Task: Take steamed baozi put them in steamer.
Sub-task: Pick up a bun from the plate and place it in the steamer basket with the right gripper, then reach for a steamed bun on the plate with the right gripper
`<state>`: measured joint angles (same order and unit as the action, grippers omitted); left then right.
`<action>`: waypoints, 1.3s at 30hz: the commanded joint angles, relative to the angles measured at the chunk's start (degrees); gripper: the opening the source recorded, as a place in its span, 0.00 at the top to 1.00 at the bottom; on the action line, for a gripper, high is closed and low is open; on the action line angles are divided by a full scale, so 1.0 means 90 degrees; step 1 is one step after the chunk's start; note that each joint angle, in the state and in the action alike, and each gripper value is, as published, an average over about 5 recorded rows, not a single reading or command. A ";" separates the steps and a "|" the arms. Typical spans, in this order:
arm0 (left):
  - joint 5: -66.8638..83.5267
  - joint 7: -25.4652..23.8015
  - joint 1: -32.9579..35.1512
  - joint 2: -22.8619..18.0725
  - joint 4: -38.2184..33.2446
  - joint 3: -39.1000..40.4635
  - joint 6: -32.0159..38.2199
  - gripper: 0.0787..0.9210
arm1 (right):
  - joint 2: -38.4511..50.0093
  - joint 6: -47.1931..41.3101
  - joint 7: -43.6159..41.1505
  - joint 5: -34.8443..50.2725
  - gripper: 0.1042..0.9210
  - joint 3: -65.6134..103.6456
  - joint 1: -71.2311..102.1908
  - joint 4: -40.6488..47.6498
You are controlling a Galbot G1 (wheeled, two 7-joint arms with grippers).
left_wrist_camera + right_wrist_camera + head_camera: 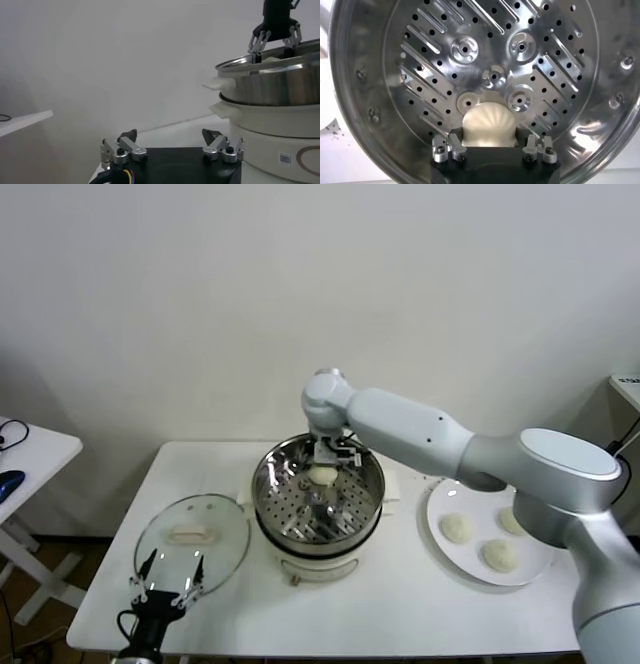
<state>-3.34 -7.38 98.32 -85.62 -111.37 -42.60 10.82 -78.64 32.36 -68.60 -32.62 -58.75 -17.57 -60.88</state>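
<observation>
The steamer is a shiny steel pot on a white base at mid-table, and its perforated tray fills the right wrist view. My right gripper reaches down into it from the far side, shut on one cream-white baozi with a pleated top; both jaws press the bun's sides just above the tray. Three more baozi lie on the white plate to the right. My left gripper waits open and empty at the table's front left, beside the steamer's base.
A round glass lid with a white handle lies flat left of the steamer, just behind the left gripper. A small white side table stands at far left. A white wall rises behind the table.
</observation>
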 commanded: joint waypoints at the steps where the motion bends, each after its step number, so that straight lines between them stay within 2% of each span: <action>1: 0.0002 -0.0002 0.0003 -0.0012 -0.0013 0.0007 -0.0008 0.12 | -0.0022 0.0040 0.0010 -0.0058 0.29 0.0013 0.0059 0.0042; 4: 0.0004 -0.0002 0.0004 -0.0011 -0.0012 0.0007 -0.0008 0.12 | -0.0001 0.0045 0.0028 -0.0050 0.26 0.0009 0.0048 0.0038; 9: 0.0007 0.0000 0.0006 -0.0005 0.0004 0.0002 -0.0003 0.12 | 0.0035 0.0093 -0.0006 0.0049 0.14 0.0015 -0.0026 0.0021; 14: 0.0013 0.0004 0.0009 -0.0004 0.0012 -0.0003 0.0000 0.12 | 0.0197 0.0106 -0.0165 0.0402 0.12 0.0009 -0.0261 -0.0206; 20: 0.0032 0.0004 0.0017 0.0020 -0.0034 -0.0023 -0.0019 0.12 | 0.0920 -0.0447 -0.0405 0.1967 0.12 -0.0474 -0.1300 -0.1018; 25: 0.0034 0.0004 -0.0010 0.0042 -0.0060 -0.0013 -0.0043 0.12 | 0.1849 -0.1832 -0.0504 0.4276 0.12 -0.1501 -0.2504 -0.1349; 30: 0.0020 0.0003 -0.0011 0.0051 -0.0083 0.0032 -0.0048 0.12 | 0.2848 -0.2952 -0.0453 0.5795 0.12 -0.2265 -0.3110 -0.1476; 34: 0.0009 -0.0005 -0.0007 0.0047 -0.0105 0.0061 -0.0054 0.12 | 0.3571 -0.3502 -0.0358 0.6313 0.12 -0.2524 -0.3109 -0.1412; 39: 0.0005 -0.0011 -0.0007 0.0063 -0.0126 0.0099 -0.0057 0.12 | 0.4277 -0.3722 -0.0291 0.6072 0.12 -0.2380 -0.2605 -0.1171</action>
<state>-3.23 -7.43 98.23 -85.16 -112.48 -41.73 10.32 -53.48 8.90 -71.59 10.30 -75.25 -39.04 -71.07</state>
